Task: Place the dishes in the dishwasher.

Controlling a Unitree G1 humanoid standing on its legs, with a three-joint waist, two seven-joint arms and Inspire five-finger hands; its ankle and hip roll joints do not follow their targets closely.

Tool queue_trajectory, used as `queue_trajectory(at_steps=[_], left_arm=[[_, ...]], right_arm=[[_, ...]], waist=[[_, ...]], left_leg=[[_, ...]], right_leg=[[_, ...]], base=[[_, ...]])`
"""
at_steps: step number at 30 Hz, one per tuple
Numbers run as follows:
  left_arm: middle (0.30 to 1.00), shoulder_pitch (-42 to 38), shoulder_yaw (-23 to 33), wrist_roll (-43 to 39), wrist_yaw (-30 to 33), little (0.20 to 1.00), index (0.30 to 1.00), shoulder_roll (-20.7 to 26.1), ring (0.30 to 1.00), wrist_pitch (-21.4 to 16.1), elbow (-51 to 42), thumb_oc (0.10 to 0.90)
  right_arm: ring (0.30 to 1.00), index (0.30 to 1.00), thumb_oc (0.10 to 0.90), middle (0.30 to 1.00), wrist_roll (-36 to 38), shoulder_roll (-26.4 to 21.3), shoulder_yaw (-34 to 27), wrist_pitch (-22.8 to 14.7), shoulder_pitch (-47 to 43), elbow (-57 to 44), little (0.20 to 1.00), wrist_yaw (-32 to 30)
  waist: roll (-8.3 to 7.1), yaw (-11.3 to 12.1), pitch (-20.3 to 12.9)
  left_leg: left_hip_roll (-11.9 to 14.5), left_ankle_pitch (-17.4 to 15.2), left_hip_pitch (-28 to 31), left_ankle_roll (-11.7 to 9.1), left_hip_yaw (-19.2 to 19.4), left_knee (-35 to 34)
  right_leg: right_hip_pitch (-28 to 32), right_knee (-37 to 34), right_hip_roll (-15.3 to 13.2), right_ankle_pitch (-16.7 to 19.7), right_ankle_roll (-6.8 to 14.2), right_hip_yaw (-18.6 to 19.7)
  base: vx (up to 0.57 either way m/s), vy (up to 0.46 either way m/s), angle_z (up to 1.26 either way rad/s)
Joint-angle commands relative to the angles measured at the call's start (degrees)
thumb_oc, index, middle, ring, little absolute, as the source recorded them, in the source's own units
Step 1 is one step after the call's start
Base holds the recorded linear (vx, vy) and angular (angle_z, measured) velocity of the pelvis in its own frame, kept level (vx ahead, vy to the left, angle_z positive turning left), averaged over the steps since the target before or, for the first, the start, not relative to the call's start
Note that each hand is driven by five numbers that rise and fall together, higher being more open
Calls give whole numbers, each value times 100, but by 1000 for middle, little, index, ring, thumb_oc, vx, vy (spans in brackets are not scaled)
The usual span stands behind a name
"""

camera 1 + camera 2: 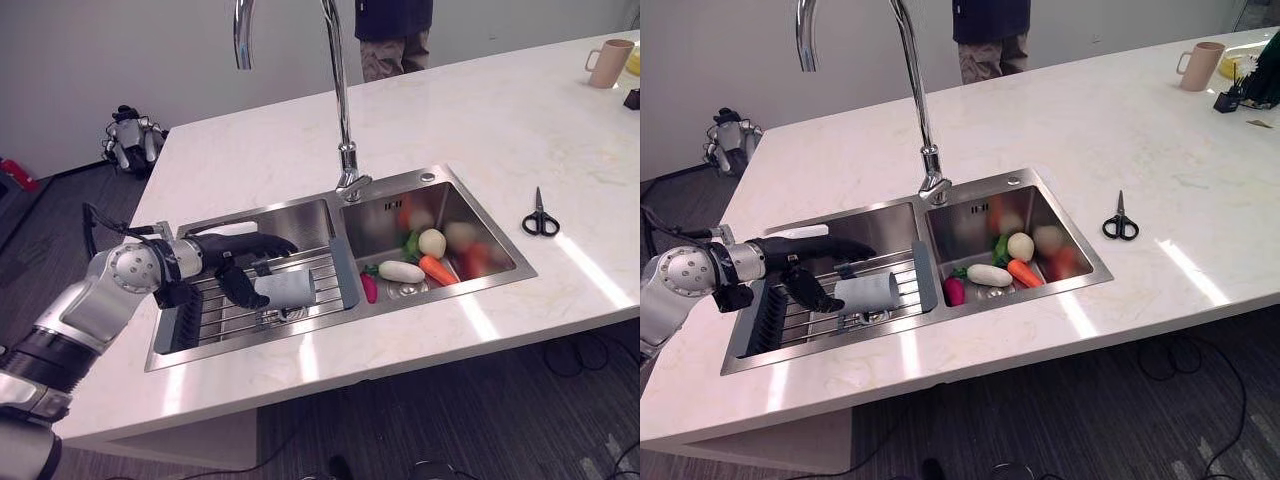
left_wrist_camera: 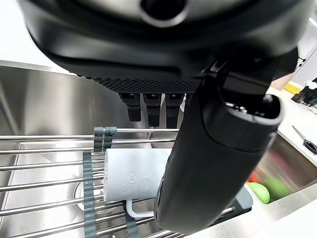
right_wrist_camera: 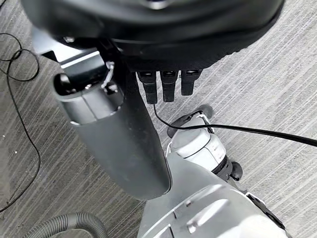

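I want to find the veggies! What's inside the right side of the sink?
Inside the right basin lie a carrot, a white radish, a pale round vegetable, something green and something pink. Whatever lies beneath them is covered.

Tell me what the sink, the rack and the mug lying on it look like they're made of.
Sink: brushed stainless steel, judging by its grey sheen and reflections. Rack: thin shiny metal rods with grey end bars, probably plastic or silicone. Mug: matte white, likely ceramic, possibly plastic.

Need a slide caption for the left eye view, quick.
Left hand reaching over a white mug lying on the sink rack.
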Motion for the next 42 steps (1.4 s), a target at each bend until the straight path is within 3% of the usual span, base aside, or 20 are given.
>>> queue_trajectory(at_steps=[1, 20, 34, 42], left_arm=[[900, -705, 629, 41, 218, 900, 900, 408, 900, -210, 30, 800], [900, -388, 675, 459, 239, 900, 900, 200, 900, -212, 135, 800], [900, -180, 647, 1091, 312, 900, 900, 356, 900, -403, 103, 800], [900, -68, 683, 1202, 265, 900, 900, 378, 900, -295, -97, 800]], right_arm=[[900, 900, 800, 900, 12, -222, -112, -122, 125, -183, 900, 6], [900, 900, 800, 900, -64, -178, -128, -210, 347, -454, 900, 94], [900, 900, 800, 900, -203, -233, -79, -149, 478, -638, 900, 75], [900, 900, 800, 900, -159, -287, 1, -174, 486, -901, 900, 118]], waist=[[57, -84, 44], [-12, -203, 159], [-9, -229, 342], [-6, -230, 482]], left_leg=[[180, -1288, 264, -244, -235, 553], [191, -1262, 214, -204, -184, 553], [134, -1248, 110, -189, -230, 553], [101, -1220, 12, -198, -281, 553]], right_leg=[[9, -213, -267, 80, 622, -2], [-119, -213, -273, 177, 650, 79], [-242, -213, -323, 226, 683, 117], [-327, -213, -368, 261, 704, 112]], base=[[0, 0, 0], [5, 7, -3], [8, 8, -3], [0, 0, 0]])
